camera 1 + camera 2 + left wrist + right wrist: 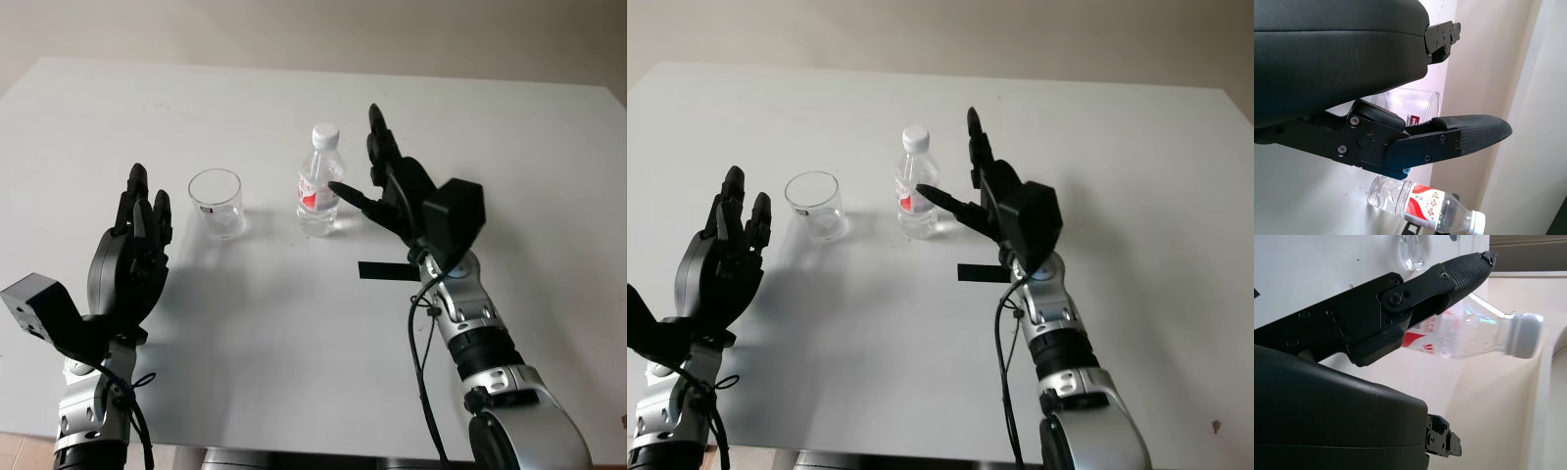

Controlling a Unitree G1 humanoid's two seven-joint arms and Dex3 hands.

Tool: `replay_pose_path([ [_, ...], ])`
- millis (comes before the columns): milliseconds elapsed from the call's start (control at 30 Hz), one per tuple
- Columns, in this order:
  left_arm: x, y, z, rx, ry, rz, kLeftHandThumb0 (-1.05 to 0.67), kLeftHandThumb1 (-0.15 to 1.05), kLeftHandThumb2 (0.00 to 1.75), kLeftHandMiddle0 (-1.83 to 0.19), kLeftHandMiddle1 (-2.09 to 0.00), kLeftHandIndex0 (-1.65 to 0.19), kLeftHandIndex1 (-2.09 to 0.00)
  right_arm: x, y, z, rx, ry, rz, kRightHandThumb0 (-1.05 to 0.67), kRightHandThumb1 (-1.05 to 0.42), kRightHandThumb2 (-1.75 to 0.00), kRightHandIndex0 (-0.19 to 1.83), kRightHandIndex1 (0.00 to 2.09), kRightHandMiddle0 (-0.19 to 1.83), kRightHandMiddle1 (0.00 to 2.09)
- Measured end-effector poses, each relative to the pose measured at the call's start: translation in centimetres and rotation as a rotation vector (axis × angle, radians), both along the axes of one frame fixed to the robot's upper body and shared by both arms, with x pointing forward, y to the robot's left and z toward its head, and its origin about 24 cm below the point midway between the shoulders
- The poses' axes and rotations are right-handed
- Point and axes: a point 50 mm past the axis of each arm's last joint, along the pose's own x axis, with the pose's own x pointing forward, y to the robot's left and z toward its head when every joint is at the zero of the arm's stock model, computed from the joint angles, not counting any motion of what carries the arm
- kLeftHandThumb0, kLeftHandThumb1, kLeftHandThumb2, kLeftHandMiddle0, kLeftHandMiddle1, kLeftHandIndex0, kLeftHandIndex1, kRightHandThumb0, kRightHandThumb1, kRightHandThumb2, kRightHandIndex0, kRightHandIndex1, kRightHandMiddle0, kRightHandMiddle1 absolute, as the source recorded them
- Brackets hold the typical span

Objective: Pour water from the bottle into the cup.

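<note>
A clear plastic water bottle [319, 181] with a white cap and a red label stands upright near the table's middle. An empty clear cup [217, 203] stands to its left, a short gap apart. My right hand [377, 181] is open just right of the bottle; its thumb [351, 197] reaches toward the label and its fingers [378, 137] rise beside the cap, not closed on it. My left hand [137, 230] is open, raised above the table left of the cup. The bottle [1469, 335] lies just beyond the thumb [1464, 271] in the right wrist view.
The white table [294, 323] spreads wide in front of the cup and bottle. A black strip of tape [384, 271] lies flat under my right wrist. The table's far edge meets a beige wall.
</note>
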Motion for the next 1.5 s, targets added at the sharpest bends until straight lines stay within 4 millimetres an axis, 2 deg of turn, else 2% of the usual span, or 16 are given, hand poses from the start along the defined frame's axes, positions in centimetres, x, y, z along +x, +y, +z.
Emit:
replay_pose_path([
  [600,0.0,0.0,0.1,0.002,-0.006,0.002,-0.8,1.05,0.59,0.19,-0.04,0.19,0.0,0.8,2.2,-1.4,0.009,0.11,0.103,-0.96,-0.93,-0.05,-0.19,0.0,-0.19,0.0],
  [933,0.0,0.0,0.0,0.003,-0.005,0.006,-0.8,1.05,0.6,0.19,-0.02,0.19,0.0,1.1,4.1,-1.1,-0.041,0.094,0.136,-1.01,-0.92,-0.05,-0.19,0.0,-0.19,0.0],
  [1167,0.0,0.1,0.1,0.001,-0.003,0.013,-0.8,1.05,0.59,0.18,-0.04,0.19,-0.01,0.9,5.5,-1.5,0.037,0.123,0.154,-0.88,-0.88,-0.04,-0.19,0.0,-0.19,0.0],
  [1367,-0.3,0.2,-0.2,0.001,0.007,0.019,-0.8,1.05,0.59,0.19,-0.05,0.19,-0.01,0.8,5.9,-2.1,0.094,0.142,0.108,-0.75,-0.85,-0.04,-0.19,0.0,-0.16,0.02],
  [1433,-0.3,0.2,-0.1,0.001,0.005,0.021,-0.8,1.05,0.59,0.18,-0.05,0.19,-0.01,0.9,6.1,-2.0,0.11,0.144,0.066,-0.63,-0.85,-0.05,0.03,0.13,0.08,0.16],
  [1467,-0.3,0.2,-0.1,0.001,0.004,0.022,-0.8,1.05,0.59,0.18,-0.05,0.19,-0.01,1.0,6.1,-1.9,0.117,0.143,0.038,-0.59,-0.86,-0.05,0.03,0.57,0.1,0.51],
  [1500,-0.3,0.2,0.0,0.001,0.004,0.024,-0.8,1.05,0.59,0.18,-0.05,0.19,-0.01,1.2,6.2,-1.7,0.116,0.146,0.01,-0.54,-0.87,-0.05,-0.07,1.33,0.01,1.3],
])
